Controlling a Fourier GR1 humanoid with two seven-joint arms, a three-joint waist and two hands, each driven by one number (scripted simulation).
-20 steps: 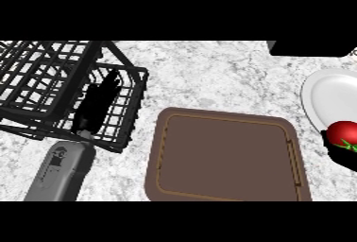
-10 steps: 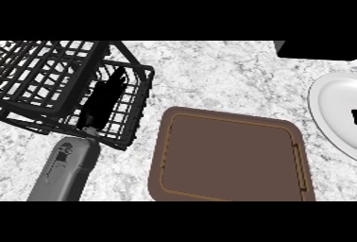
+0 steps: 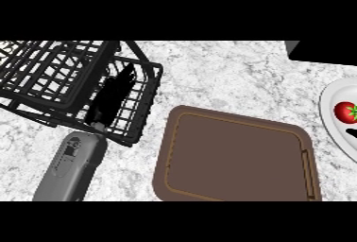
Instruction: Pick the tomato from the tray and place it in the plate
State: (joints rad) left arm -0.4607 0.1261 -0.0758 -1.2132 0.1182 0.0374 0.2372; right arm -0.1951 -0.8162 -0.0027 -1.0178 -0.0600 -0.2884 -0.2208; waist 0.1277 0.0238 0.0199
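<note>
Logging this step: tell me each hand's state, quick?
Left hand: fingers straight, open, holding nothing, over the wire basket.
Right hand: only a fingertip in view, by the tomato at the right edge.

Tomato [image 3: 346, 112] on plate [image 3: 333, 124]

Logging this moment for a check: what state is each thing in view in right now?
tomato: on the plate, at the view's right edge.
plate: on the counter, partly cut off by the right edge.
tray: flat on the counter, nothing on it.
wire rack: standing on the counter at the upper left.
left hand: raised in front of the rack; fingers unclear.
right hand: barely in view at the right edge, over the plate.
</note>
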